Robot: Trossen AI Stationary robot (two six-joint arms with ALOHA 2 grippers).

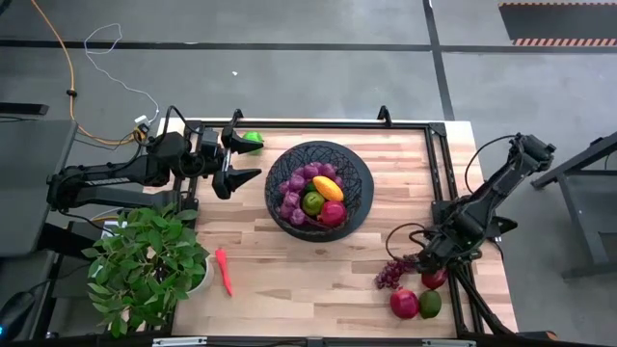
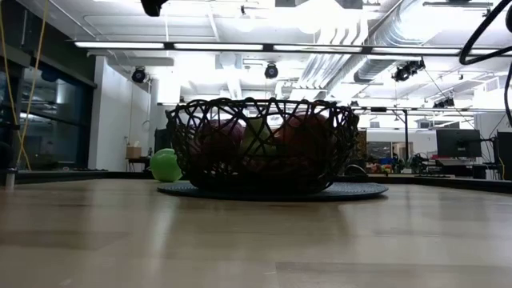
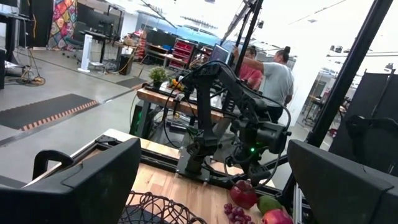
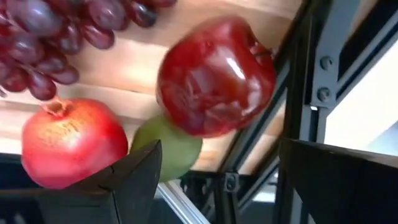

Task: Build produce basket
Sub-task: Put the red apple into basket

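Observation:
The black mesh basket (image 1: 355, 162) (image 2: 264, 120) stands mid-table on a round dark mat. It holds purple grapes, a yellow-orange mango (image 1: 328, 187), a green fruit and a red one. My right gripper (image 1: 431, 262) (image 4: 217, 180) is open, pointing steeply down just above a red apple (image 4: 214, 78) at the table's right edge. Around that apple lie a grape bunch (image 1: 393, 273), a pomegranate (image 4: 71, 140) and a green fruit (image 4: 171, 149). My left gripper (image 1: 253, 158) hangs open and level, left of the basket, with a green round fruit (image 1: 254, 139) (image 2: 166, 164) on the table beside its far finger.
A leafy potted plant (image 1: 145, 265) fills the near left corner. A slim red-orange pepper (image 1: 225, 272) lies on the wood right of it. A black frame rail (image 1: 439, 164) runs along the table's right side. Bare wood lies between the basket and the near edge.

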